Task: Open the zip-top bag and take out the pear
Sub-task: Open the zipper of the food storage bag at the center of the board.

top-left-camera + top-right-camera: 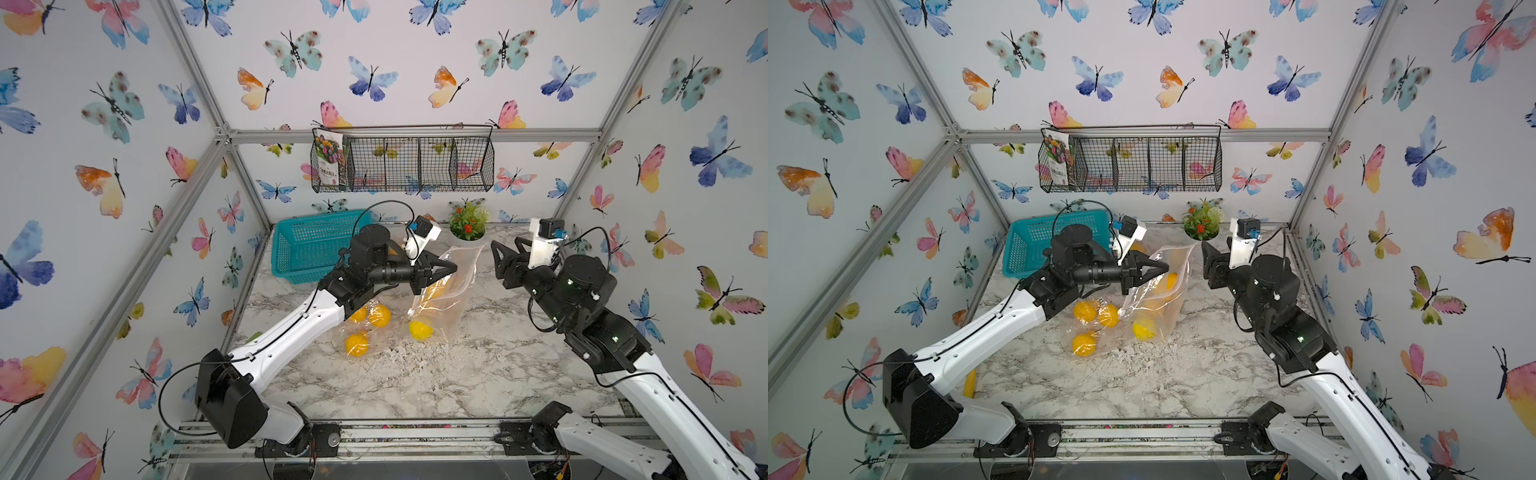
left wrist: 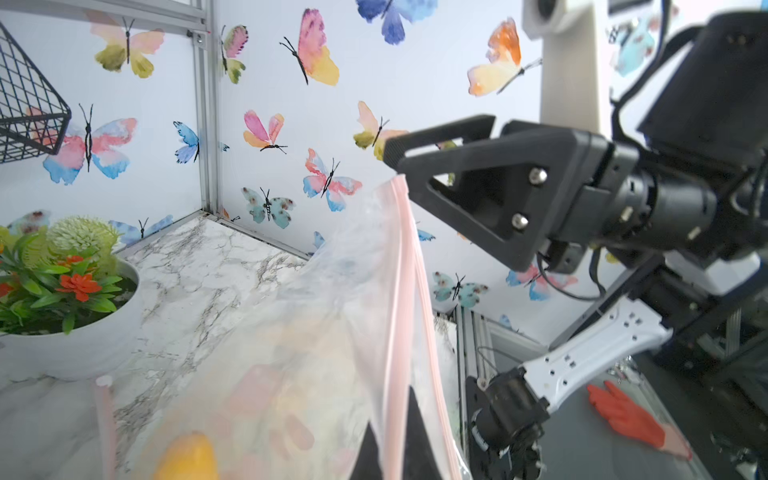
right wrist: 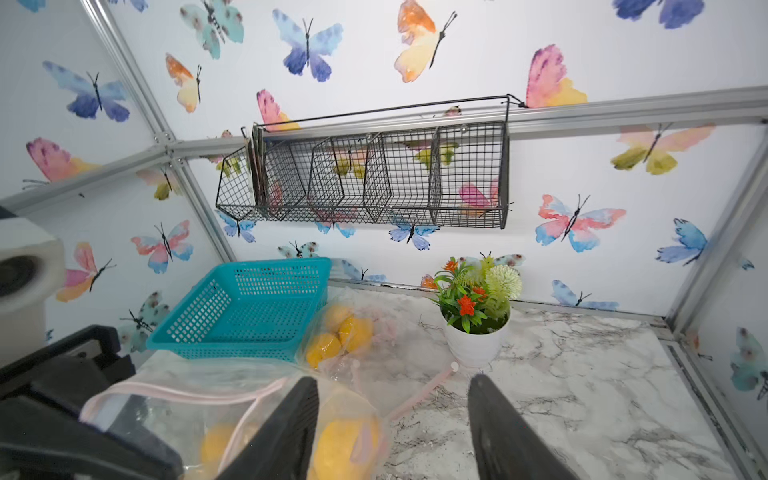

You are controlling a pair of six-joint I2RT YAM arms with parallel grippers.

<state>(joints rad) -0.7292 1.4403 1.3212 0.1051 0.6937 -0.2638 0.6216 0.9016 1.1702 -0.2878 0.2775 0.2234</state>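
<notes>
A clear, crinkled plastic zip-top bag [image 1: 461, 286] with a pale pink zip strip is held up near the middle of a marble-patterned desk [image 1: 415, 382], its bottom resting on the surface. The left gripper [image 1: 451, 266], black and wedge-shaped, is pinched tight on the bag's upper edge. At the bottom of the bag sits the pear [image 1: 420, 330], smooth and yellow. A second yellow-orange shape higher up is blurred by the plastic and half hidden behind the gripper.

The right gripper [image 1: 505, 241] hangs near the bag, toward the desk's right edge, its jaws spread apart and holding nothing. A second clear bag [image 1: 361, 328] of round orange fruit lies flat, partly under the left arm. A teal latticed plastic basket [image 1: 307, 249] fills the back left corner. A white potted plant [image 1: 468, 226] stands at the back edge.
</notes>
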